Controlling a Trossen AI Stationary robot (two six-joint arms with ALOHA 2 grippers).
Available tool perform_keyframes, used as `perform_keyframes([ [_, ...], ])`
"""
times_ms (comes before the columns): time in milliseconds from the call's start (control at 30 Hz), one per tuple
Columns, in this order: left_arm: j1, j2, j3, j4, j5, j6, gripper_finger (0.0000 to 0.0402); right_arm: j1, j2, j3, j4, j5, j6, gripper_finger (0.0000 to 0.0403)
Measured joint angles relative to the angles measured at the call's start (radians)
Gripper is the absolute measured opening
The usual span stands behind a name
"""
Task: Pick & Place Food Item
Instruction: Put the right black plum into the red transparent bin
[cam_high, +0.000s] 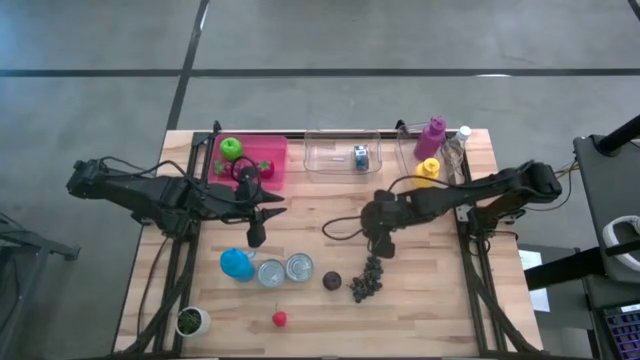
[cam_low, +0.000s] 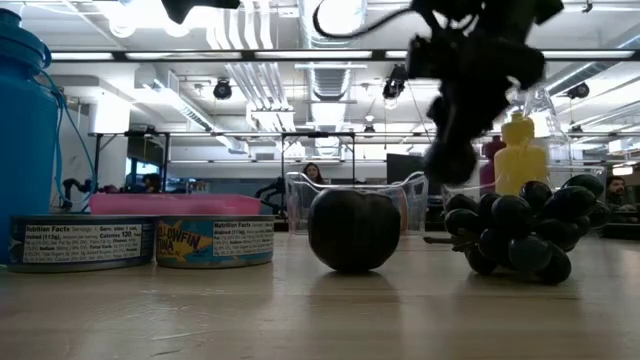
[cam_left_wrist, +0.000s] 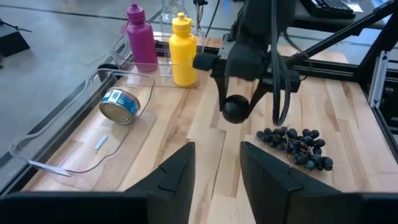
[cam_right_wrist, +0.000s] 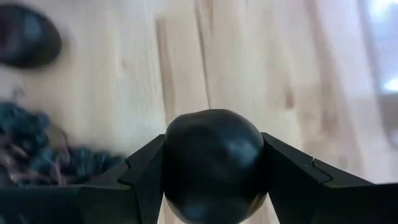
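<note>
High view: the wooden table (cam_high: 430, 310) fills the middle of the frame, with both dark arms reaching in from its left and right edges. Along the table's upper edge sit a pink tray (cam_high: 268, 152) holding a green apple (cam_high: 231, 148), and to its right a clear plastic bin (cam_high: 335, 160) with a can (cam_high: 360, 156) lying in it. Right of the bin stand a magenta bottle (cam_high: 433, 136) and a yellow bottle (cam_high: 427, 170).

The right gripper (cam_high: 383, 243) is at centre frame, its fingers clamped on a dark round plum (cam_right_wrist: 213, 163); the right wrist view shows the fruit pinched between both fingers, lifted clear of the wood. The left gripper (cam_high: 255, 236) hangs left of centre, just above the blue cup, its fingers (cam_left_wrist: 177, 171) narrowly parted with nothing between them.

In the lower middle of the frame a bunch of dark grapes (cam_high: 367, 280) lies just below the right gripper. Left of it rests a second dark plum (cam_high: 332, 281), then two tuna cans (cam_high: 285, 270) and a blue cup (cam_high: 236, 264). A small red fruit (cam_high: 279, 319) sits lower, and a little potted plant (cam_high: 190, 321) at lower left.
</note>
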Motion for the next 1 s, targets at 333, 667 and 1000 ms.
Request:
perform_keyframes([
  [333, 0.007, 0.001, 0.001, 0.008, -0.026, -0.045, 0.0203, -0.003, -0.018, 0.180, -0.001, 0.143, -0.022, 0.0216],
  [667, 0.089, 0.001, 0.003, 0.076, -0.020, -0.478, 0.0238, -0.007, -0.004, 0.309, 0.040, 0.352, -0.187, 0.0216],
  [1000, 0.159, 0.000, 0.003, 0.143, 0.106, -0.640, 0.0234, -0.033, -0.004, 0.305, 0.347, 0.394, -0.353, 0.0216],
])
